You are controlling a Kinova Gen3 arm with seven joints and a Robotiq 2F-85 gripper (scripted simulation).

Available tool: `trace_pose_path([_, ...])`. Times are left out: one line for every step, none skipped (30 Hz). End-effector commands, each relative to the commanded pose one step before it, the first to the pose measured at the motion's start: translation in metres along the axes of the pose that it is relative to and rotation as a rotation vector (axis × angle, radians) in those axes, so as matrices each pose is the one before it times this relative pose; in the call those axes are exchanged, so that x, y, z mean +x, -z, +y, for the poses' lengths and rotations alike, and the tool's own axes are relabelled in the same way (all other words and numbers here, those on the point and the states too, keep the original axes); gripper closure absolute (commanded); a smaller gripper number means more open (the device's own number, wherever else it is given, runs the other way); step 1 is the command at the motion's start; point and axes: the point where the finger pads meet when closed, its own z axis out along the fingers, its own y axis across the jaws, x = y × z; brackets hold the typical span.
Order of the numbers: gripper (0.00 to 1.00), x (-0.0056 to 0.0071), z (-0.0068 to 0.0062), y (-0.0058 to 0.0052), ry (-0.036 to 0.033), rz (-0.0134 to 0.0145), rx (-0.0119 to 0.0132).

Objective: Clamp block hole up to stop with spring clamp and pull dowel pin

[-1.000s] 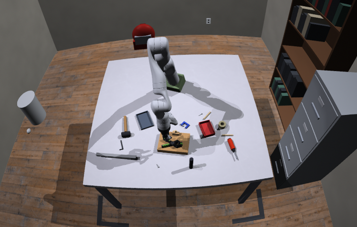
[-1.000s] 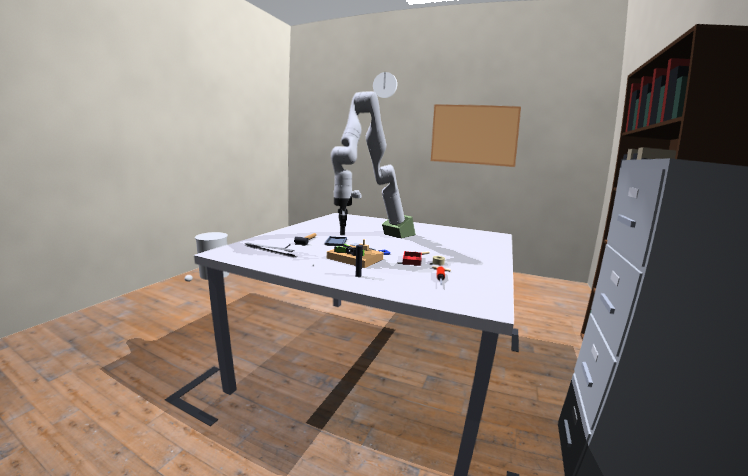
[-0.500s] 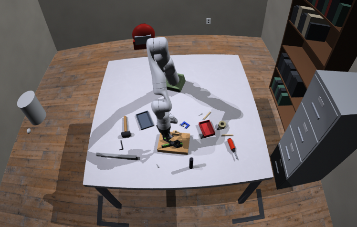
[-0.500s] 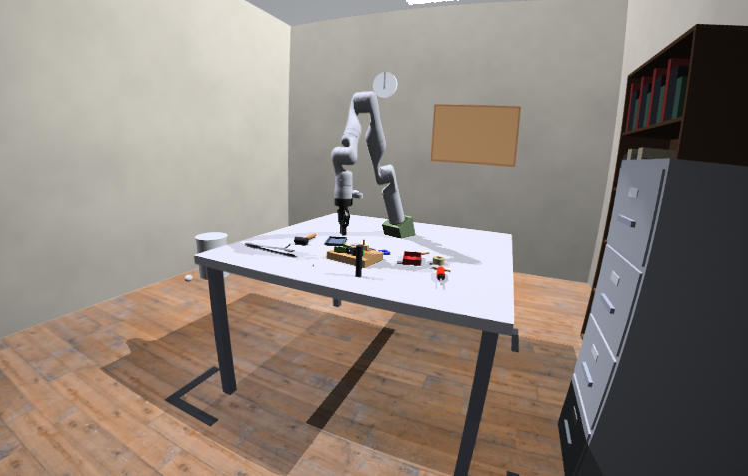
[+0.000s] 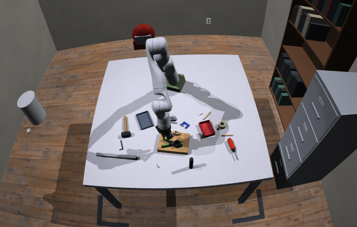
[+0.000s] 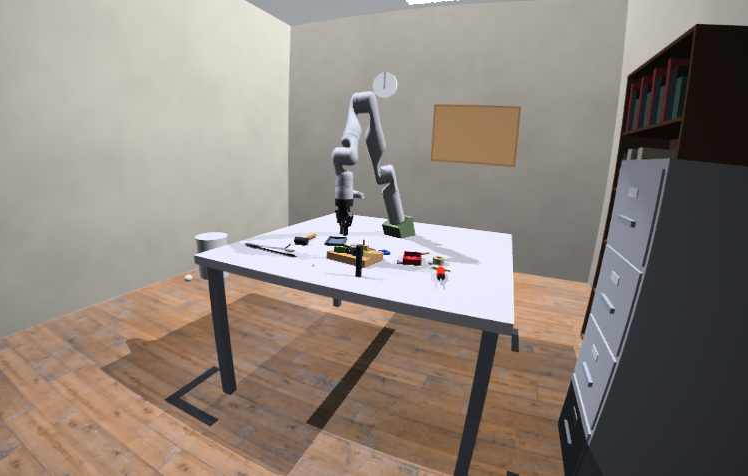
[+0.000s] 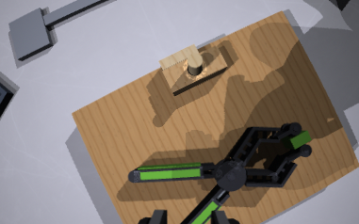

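Gripper point(image 5: 168, 137) point(image 6: 343, 232) point(image 7: 188, 217) partly open, nothing held, above the spring clamp point(image 5: 175, 144) point(image 6: 344, 249) point(image 7: 231, 175), which lies loose on the bench board point(image 5: 185, 138) point(image 6: 369, 258) point(image 7: 122, 123). Block point(image 5: 177, 134) point(image 7: 208, 71) w/ dowel pin point(image 5: 175, 131) point(image 6: 363, 243) point(image 7: 195, 65) still in, at board's far edge, unclamped; clamping + pin pull left, loose bit btwn block & stop unclear.

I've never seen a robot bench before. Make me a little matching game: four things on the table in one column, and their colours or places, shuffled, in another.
Things:
1. Spring clamp
2. Small open tray
3. Dowel pin
4. Mallet

Colours and places:
A. Red all over, beside a roll of tape
B. Standing up from the small wooden block
C. Black head, wooden handle
D. Black and green, lying on the bench board

Right pairs: 1-D, 2-A, 3-B, 4-C
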Motion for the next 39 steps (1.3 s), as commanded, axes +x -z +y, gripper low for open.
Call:
trace_pose_path([0.66,0.00064,0.00015,0.00016,0.06416,0.00203,-0.00194])
trace_pose_path([0.66,0.00027,-0.00004,-0.00013,0.01837,0.00036,0.00024])
trace_pose_path([0.66,0.00027,-0.00004,-0.00013,0.01851,0.00035,0.00023])
trace_pose_path([0.66,0.00027,-0.00003,-0.00013,0.01865,0.00035,0.00022])
trace_pose_path([0.66,0.00027,-0.00003,-0.00013,0.01878,0.00034,0.00021])
trace_pose_path([0.66,0.00000,0.00000,0.00000,0.00000,0.00000,0.00000])
trace_pose_path([0.66,0.00000,0.00000,0.00000,0.00000,0.00000,0.00000])
trace_pose_path([0.66,0.00027,-0.00002,-0.00012,0.01891,0.00033,0.00020])
trace_pose_path([0.66,0.00026,-0.00002,-0.00012,0.01903,0.00033,0.00019])
trace_pose_path([0.66,0.00026,-0.00001,-0.00012,0.01915,0.00032,0.00017])
trace_pose_path([0.66,0.00026,-0.00001,-0.00012,0.01926,0.00031,0.00016])
trace_pose_path([0.66,0.00026,-0.00001,-0.00012,0.01937,0.00030,0.00015])
trace_pose_path([0.66,0.00025,0.00000,-0.00011,0.01948,0.00029,0.00014])
trace_pose_path([0.66,0.00025,0.00000,-0.00011,0.01958,0.00028,0.00013])
trace_pose_path([0.66,0.00025,0.00001,-0.00011,0.01967,0.00027,0.00012])
trace_pose_path([0.66,0.00024,0.00001,-0.00011,0.01976,0.00025,0.00011])
trace_pose_path([0.66,0.00024,0.00002,-0.00011,0.01985,0.00024,0.00010])
trace_pose_path([0.66,0.00023,0.00002,-0.00010,0.01993,0.00023,0.00010])
trace_pose_path([0.66,0.00023,0.00002,-0.00010,0.02000,0.00021,0.00009])
trace_pose_path([0.66,0.00022,0.00003,-0.00010,0.02007,0.00020,0.00008])
trace_pose_path([0.66,0.00022,0.00003,-0.00010,0.02013,0.00019,0.00007])
trace_pose_path([0.66,0.00022,0.00003,-0.00009,0.02019,0.00017,0.00007])
trace_pose_path([0.66,0.00000,0.00000,0.00000,0.00000,0.00000,0.00000])
trace_pose_path([0.66,0.00000,0.00000,0.00000,0.00000,0.00000,0.00000])
trace_pose_path([0.66,0.00021,0.00003,-0.00009,0.02025,0.00016,0.00006])
trace_pose_path([0.66,0.00021,0.00004,-0.00009,0.02029,0.00014,0.00005])
trace_pose_path([0.66,0.00020,0.00004,-0.00009,0.02034,0.00013,0.00005])
trace_pose_path([0.66,0.00020,0.00004,-0.00008,0.02038,0.00011,0.00005])
trace_pose_path([0.66,0.00019,0.00004,-0.00008,0.02041,0.00009,0.00004])
trace_pose_path([0.66,0.00018,0.00004,-0.00008,0.02044,0.00008,0.00004])
trace_pose_path([0.66,0.00018,0.00005,-0.00008,0.02046,0.00006,0.00004])
trace_pose_path([0.66,0.00017,0.00005,-0.00007,0.02048,0.00005,0.00003])
trace_pose_path([0.66,0.00017,0.00005,-0.00007,0.02049,0.00003,0.00003])
trace_pose_path([0.66,0.00016,0.00005,-0.00007,0.02050,0.00001,0.00003])
trace_pose_path([0.66,0.00016,0.00005,-0.00006,0.02050,0.00000,0.00003])
trace_pose_path([0.66,0.00015,0.00005,-0.00006,0.02049,-0.00002,0.00003])
trace_pose_path([0.66,0.00015,0.00005,-0.00006,0.02048,-0.00004,0.00003])
trace_pose_path([0.66,0.00014,0.00005,-0.00006,0.02047,-0.00005,0.00003])
trace_pose_path([0.66,0.00014,0.00005,-0.00005,0.02045,-0.00007,0.00004])
